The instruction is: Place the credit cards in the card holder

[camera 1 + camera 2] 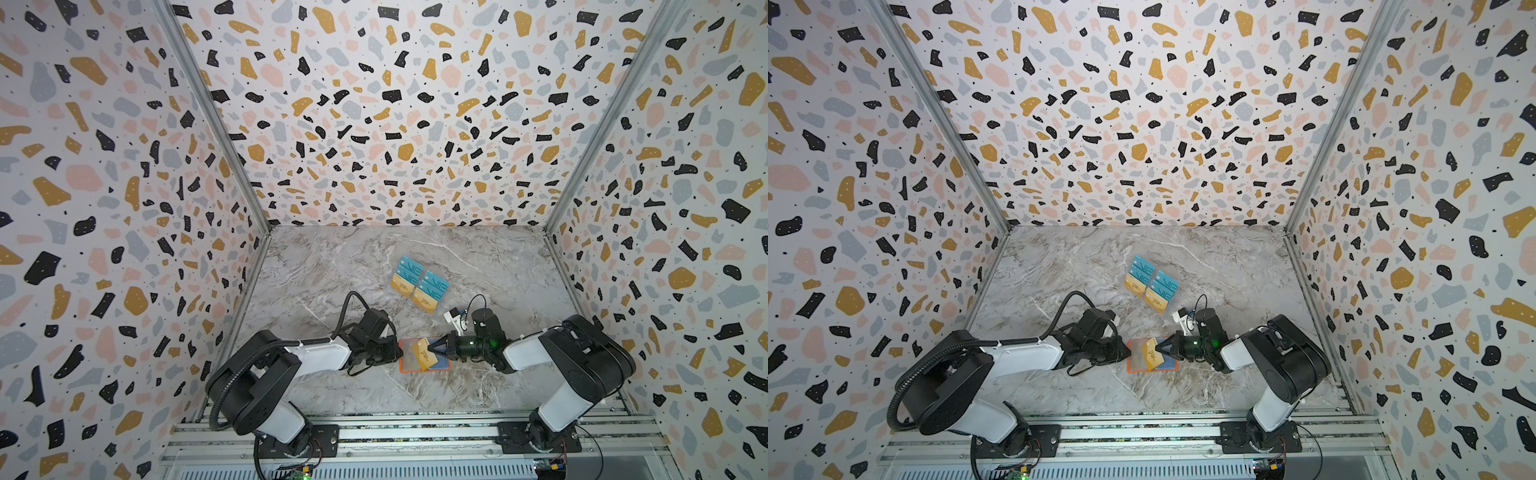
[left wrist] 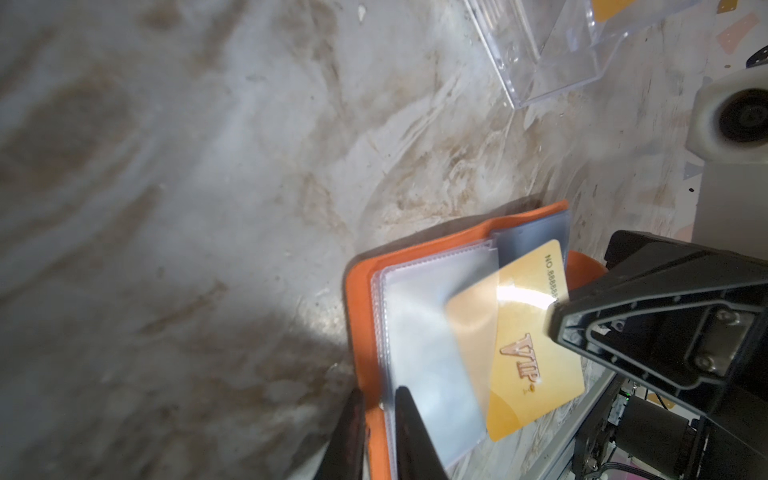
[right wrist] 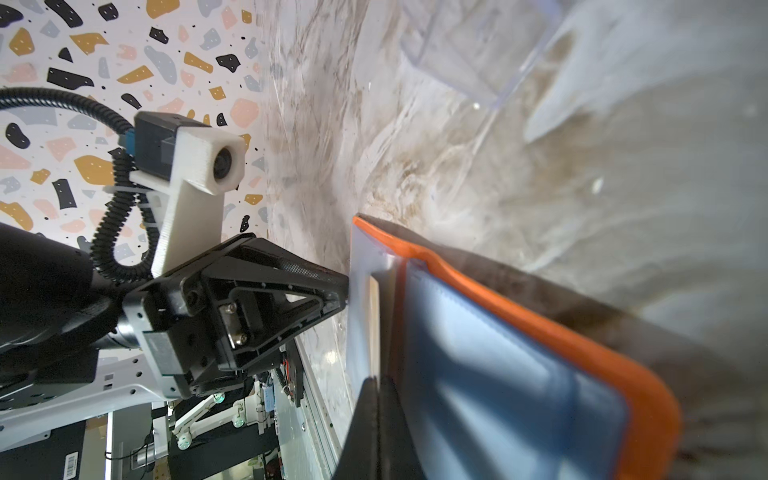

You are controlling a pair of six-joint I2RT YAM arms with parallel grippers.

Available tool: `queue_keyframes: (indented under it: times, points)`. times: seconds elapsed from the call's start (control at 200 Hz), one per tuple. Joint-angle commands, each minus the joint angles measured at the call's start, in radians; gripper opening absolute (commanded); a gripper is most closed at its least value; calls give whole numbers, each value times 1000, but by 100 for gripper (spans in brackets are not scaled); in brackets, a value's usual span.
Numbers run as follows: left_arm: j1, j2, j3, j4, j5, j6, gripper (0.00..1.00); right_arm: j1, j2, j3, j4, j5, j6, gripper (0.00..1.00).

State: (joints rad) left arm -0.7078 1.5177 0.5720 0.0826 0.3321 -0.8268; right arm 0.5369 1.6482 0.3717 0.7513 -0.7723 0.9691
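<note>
Left wrist view shows your right pincer (image 2: pixel 555 320) clamped on a gold card (image 2: pixel 528 353), its far end partly under a clear sleeve (image 2: pixel 424 332) of the card holder (image 2: pixel 361 291), whose edge your left pincer (image 2: pixel 378 432) nips, nearly closed. Well beyond both, the other credit cards (image 1: pixel 419 283) wait in their clear stand (image 2: pixel 552 50), so most of the work looks left.

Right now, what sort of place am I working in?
Most likely a staged robot test booth, not a real shop or home: terrazzo-print panels box in a marble-look tabletop, and the left arm and right arm are bolted to an aluminium rail along its front edge.
</note>
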Motion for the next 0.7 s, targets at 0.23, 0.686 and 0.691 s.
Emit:
queue_keyframes:
  times: [0.23,0.686,0.691]
  points:
    - [0,12,-29,-70,-8,0,18,11,12,-50,140,79,75,0]
    - [0,9,-35,-69,-8,-4,18,39,69,-77,274,101,123,0]
    - [0,9,-34,-69,-8,-4,18,39,69,-77,275,101,123,0]
